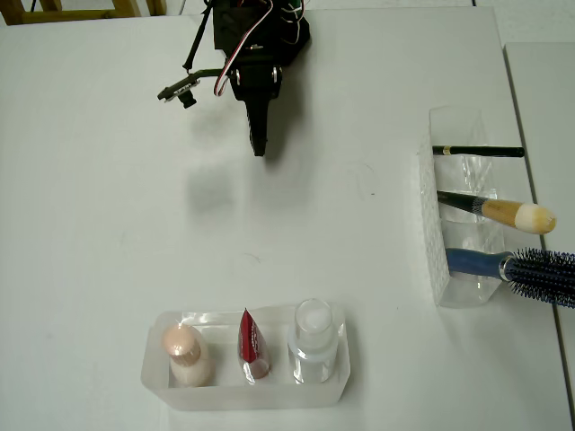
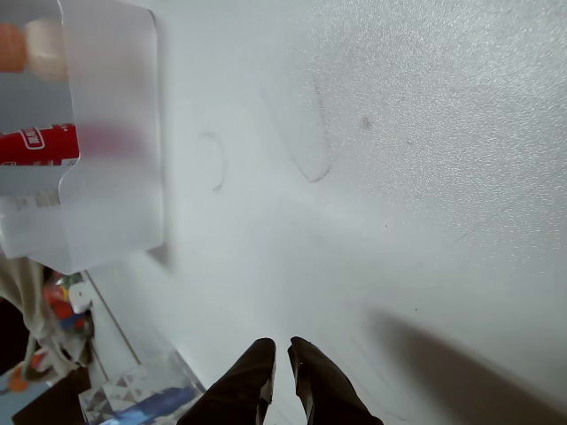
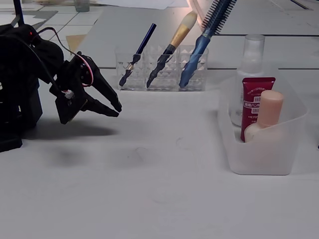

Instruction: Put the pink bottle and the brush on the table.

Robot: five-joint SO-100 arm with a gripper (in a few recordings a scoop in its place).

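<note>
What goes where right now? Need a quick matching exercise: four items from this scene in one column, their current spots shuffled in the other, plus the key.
Things:
1. pink bottle
2. brush
3. red tube
4. blue hairbrush

Places (overhead view):
A. middle slot of the clear faceted holder
B. left end of the frosted tray
C. holder slot nearest the bottom edge
D. tray centre, beside the clear bottle

Pairs: 1-B, 2-A, 3-D, 4-C

The gripper hangs apart from all four over the table, jaws slightly parted, holding nothing.
</note>
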